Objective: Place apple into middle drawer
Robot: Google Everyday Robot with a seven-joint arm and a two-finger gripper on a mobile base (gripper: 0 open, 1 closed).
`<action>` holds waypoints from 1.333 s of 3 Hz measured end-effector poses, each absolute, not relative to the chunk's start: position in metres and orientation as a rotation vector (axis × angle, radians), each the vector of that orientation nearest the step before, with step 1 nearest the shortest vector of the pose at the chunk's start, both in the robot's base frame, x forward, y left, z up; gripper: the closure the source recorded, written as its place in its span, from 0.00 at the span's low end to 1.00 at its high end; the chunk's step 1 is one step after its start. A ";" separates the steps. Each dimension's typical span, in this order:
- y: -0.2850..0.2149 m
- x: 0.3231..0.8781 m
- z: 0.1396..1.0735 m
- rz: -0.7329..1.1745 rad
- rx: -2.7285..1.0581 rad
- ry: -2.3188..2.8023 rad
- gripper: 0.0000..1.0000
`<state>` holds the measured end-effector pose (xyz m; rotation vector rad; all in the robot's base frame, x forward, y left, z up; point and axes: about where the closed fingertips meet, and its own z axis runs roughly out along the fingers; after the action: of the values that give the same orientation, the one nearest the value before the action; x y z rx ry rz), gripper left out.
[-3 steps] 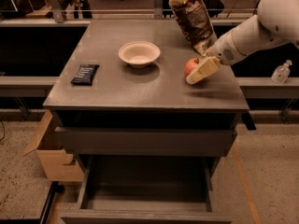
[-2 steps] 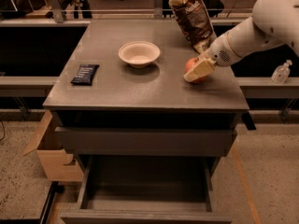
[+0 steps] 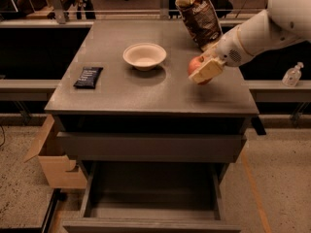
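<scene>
The grey surface (image 3: 146,89) is carrying the loose things, and below it the middle drawer (image 3: 150,191) is standing pulled open. The white arm is reaching in from the right. Its pincer (image 3: 205,71) is clamping the apple (image 3: 195,63) over the surface's right part, just before a chip bag (image 3: 200,14) and right of a pale bowl (image 3: 144,56).

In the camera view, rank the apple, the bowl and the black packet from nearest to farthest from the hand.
The hand is over the tabletop's right side.
1. apple: held in it.
2. bowl: mid-table, to the left.
3. black packet: near the far left edge.
</scene>
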<state>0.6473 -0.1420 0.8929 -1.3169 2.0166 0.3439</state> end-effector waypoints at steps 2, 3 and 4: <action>-0.134 0.580 0.927 0.355 -1.416 1.944 1.00; -0.139 0.528 0.936 0.387 -1.403 1.981 1.00; -0.139 0.528 0.936 0.387 -1.403 1.981 1.00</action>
<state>0.5280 -0.1394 0.9360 -1.4027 1.9810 0.3870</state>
